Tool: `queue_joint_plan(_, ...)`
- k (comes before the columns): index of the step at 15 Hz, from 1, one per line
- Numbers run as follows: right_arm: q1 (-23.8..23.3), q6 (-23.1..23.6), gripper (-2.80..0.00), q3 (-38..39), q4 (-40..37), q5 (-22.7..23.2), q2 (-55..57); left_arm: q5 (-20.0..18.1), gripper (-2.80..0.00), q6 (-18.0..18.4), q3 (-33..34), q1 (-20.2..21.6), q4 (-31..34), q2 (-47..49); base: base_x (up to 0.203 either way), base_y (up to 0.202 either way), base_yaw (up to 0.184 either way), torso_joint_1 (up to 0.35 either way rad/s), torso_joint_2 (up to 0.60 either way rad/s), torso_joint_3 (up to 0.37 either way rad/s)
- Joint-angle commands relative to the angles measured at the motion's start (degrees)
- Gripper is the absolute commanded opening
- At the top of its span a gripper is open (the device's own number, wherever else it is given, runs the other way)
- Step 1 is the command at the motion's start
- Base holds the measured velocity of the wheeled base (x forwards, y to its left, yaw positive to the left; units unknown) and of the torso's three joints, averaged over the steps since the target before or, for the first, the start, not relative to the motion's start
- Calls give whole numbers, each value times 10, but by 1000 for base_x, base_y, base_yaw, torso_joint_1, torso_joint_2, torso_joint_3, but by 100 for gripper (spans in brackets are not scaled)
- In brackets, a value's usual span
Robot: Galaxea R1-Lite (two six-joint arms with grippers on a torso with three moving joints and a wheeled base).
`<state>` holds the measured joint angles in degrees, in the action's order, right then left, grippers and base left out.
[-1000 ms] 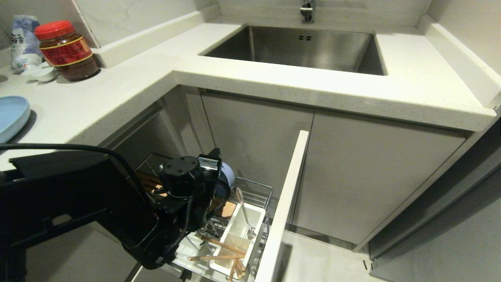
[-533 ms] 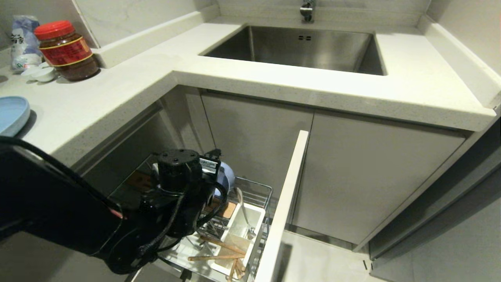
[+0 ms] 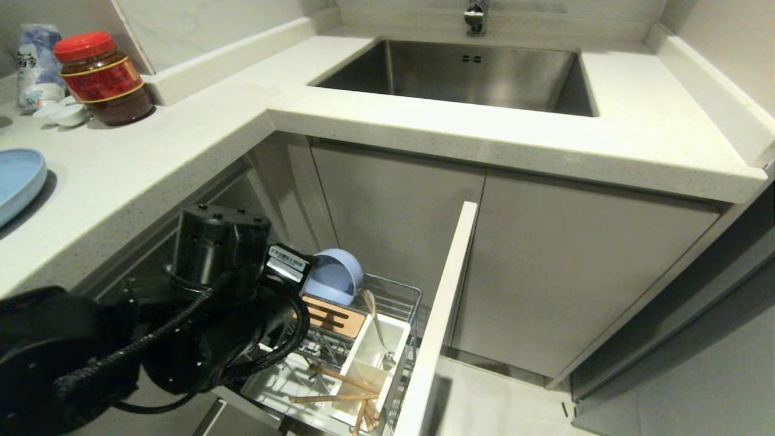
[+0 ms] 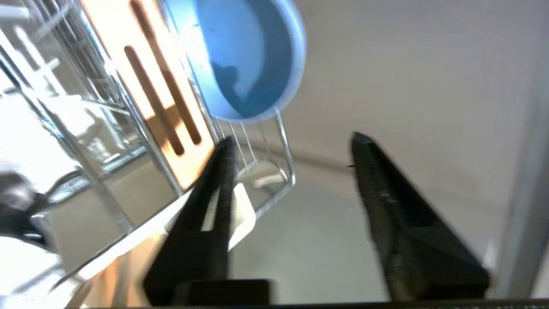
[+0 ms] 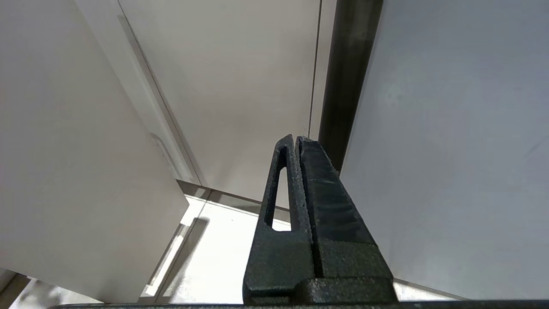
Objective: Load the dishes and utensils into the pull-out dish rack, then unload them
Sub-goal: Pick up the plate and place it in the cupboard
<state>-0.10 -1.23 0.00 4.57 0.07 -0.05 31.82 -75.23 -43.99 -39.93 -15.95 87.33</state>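
No words or numbers can be read. The jar has a red and yellow label, too small to read. The bag behind it has dark marks. A white sticker sits on the left arm, its print too tiny.

I count one blue bowl, one blue plate, one spoon, one red-lidded jar, several chopsticks.
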Motion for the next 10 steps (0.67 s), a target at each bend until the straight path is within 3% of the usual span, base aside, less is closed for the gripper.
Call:
queue_joint_plan(1, 0, 0, -280, 15, 1, 0, 0, 10, -280, 86, -42, -25, 26, -73, 0, 0, 0, 0, 0, 0)
queue_joint_plan(3, 0, 0, -280, 15, 1, 0, 0, 15, -280, 216, -87, -32, 28, -108, 0, 0, 0, 0, 0, 0)
queue_joint_plan(6, 0, 0, -280, 15, 0, 0, 0, 12, -280, 493, -142, -29, 25, -151, 0, 0, 0, 0, 0, 0)
queue_joint_plan(8, 0, 0, -280, 15, 1, 0, 0, 8, -280, 659, -178, 2, 6, -170, 0, 0, 0, 0, 0, 0)
queue_joint_plan(10, 0, 0, -280, 15, 1, 0, 0, 8, -280, 722, -192, 75, -1, -175, 0, 0, 0, 0, 0, 0)
